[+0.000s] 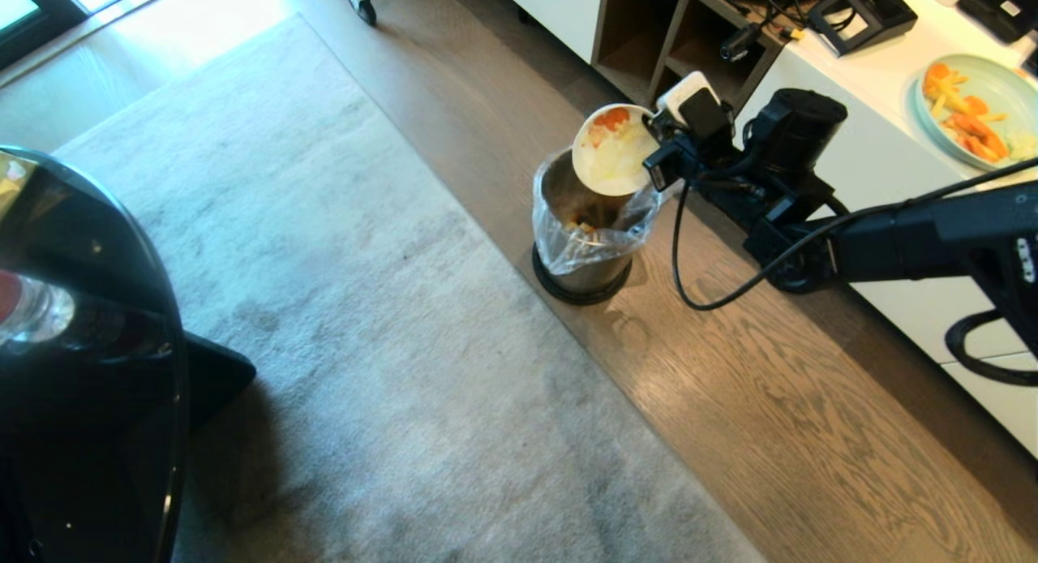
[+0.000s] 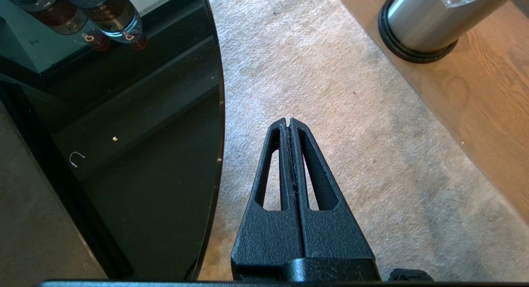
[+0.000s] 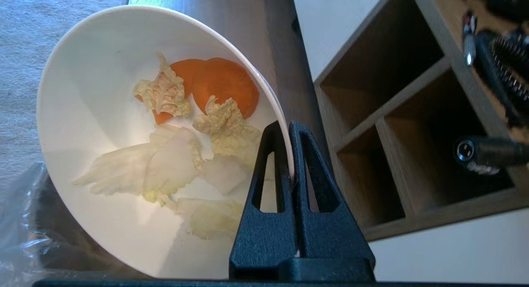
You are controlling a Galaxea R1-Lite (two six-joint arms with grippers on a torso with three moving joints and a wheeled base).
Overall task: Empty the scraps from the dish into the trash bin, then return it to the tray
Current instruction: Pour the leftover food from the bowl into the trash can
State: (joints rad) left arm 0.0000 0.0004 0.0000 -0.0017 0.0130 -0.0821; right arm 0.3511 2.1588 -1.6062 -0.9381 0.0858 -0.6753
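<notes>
**Bowl tipped over the bin, scraps clinging on**

The right gripper (image 3: 289, 132) has its two black fingers pinched tight on the rim of the round, deep white bowl (image 1: 614, 151), one finger inside the wall and one outside. The bowl is turned almost on edge, its mouth facing back toward the wrist camera and down toward the small brushed-steel bin with the black base ring and clear liner bag (image 1: 585, 222), which stands on the wooden floor directly under the bowl's lower rim. Some food already shows at the bottom of the liner.

From the wrist camera, the scraps (image 3: 186, 134) have not let go: pale cabbage leaves and two orange carrot slices lie stuck to the inner wall, just beyond the fingertips. To my eye the tilt alone won't shift them; wet leaves hug glazed ceramic. The step would go best by rolling the bowl further, until its mouth looks squarely down into the liner, keeping the low rim inside the ring of the bag so nothing lands on the pale grey rug beside it. A small shake may be needed, and with a thin grip on a smooth rim it should be a gentle one.

The left gripper (image 2: 289, 123) hangs idle with fingers pressed together, above the rug beside a glossy black round table (image 2: 165, 154). The tray is not in any view.
</notes>
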